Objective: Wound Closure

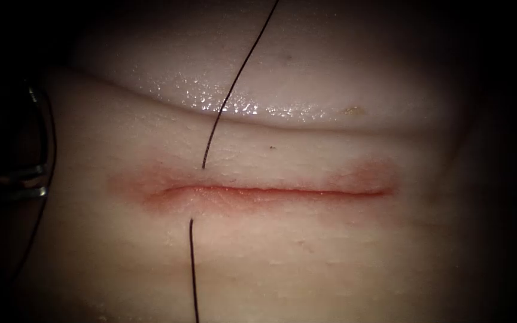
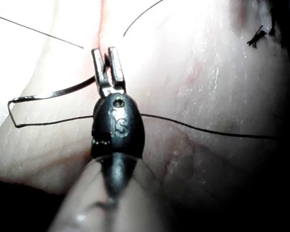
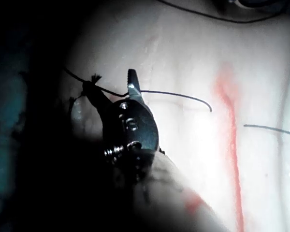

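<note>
The tissue (image 1: 306, 263) lies with its cut (image 1: 270, 191) running left to right, red fluid (image 1: 366, 176) staining its margins. The thread (image 1: 234, 90) enters the tissue just far of the cut towards its left end and emerges just near of it, one strand running away far and the other running near. At the far left edge, the left tool (image 1: 28, 179) sits in shadow, well apart from the cut. In the left wrist view, the left tool (image 2: 108, 65) has its jaws closed on the needle (image 2: 53, 94), gripping it near one end, the needle lying outside the tissue with thread trailing from it. In the right wrist view, the right tool (image 3: 113, 94) has its jaws spread wide and holds nothing; a strand of thread (image 3: 174, 94) passes across them and a frayed cut end of thread (image 3: 93, 79) lies just beside.
</note>
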Tool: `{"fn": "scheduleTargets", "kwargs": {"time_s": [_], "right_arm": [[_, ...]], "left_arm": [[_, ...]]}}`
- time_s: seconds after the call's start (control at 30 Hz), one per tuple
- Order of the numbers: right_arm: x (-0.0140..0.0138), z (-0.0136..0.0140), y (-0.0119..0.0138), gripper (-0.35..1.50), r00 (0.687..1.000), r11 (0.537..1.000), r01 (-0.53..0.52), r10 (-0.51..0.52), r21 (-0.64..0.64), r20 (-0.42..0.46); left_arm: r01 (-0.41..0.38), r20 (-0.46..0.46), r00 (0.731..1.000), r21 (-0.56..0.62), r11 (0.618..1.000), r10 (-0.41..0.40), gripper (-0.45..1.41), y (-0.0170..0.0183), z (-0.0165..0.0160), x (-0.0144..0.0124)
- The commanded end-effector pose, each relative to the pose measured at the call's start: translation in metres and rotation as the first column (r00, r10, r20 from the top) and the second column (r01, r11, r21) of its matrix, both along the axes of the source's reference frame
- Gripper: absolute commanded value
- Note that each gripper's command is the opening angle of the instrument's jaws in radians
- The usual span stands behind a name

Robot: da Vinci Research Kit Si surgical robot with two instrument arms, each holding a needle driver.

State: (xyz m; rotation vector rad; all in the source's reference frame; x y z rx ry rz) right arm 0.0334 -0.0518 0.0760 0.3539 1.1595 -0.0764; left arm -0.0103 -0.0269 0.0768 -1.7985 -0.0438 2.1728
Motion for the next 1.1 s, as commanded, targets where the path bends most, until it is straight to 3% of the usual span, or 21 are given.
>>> {"fn": "scheduleTargets", "kwargs": {"time_s": [0.03,0.2,0.4,0.83,1.1], "right_arm": [[0.0003,0.0013,0.0013,1.11,1.0,1.0,-0.029,0.029,0.001,0.009],[-0.0007,0.003,0.0058,1.23,0.994,0.994,-0.109,0.109,0.023,0.028],[-0.0006,0.0059,0.0092,1.26,0.989,0.99,-0.139,0.139,-0.004,0.045],[0.0035,0.0147,0.0112,1.3,0.985,0.985,-0.165,0.167,-0.046,0.045],[0.0041,0.0193,0.0115,1.23,0.987,0.989,-0.147,0.148,-0.025,0.06]], "left_arm": [[0.0,0.001,1.0,0.002,1.0,0.0,-0.45,-0.0005,0.0006,-0.0005],[0.0,0.001,1.0,0.002,1.0,0.0,-0.45,-0.0005,0.0006,-0.0006],[0.0,0.001,1.0,0.002,1.0,0.0,-0.45,-0.0005,0.0006,-0.0006],[0.0,0.003,1.0,0.001,1.0,0.0,-0.45,-0.0005,0.0007,-0.0007],[-0.003,0.001,1.0,0.002,1.0,0.003,-0.45,-0.0005,0.0006,-0.0007]]}}
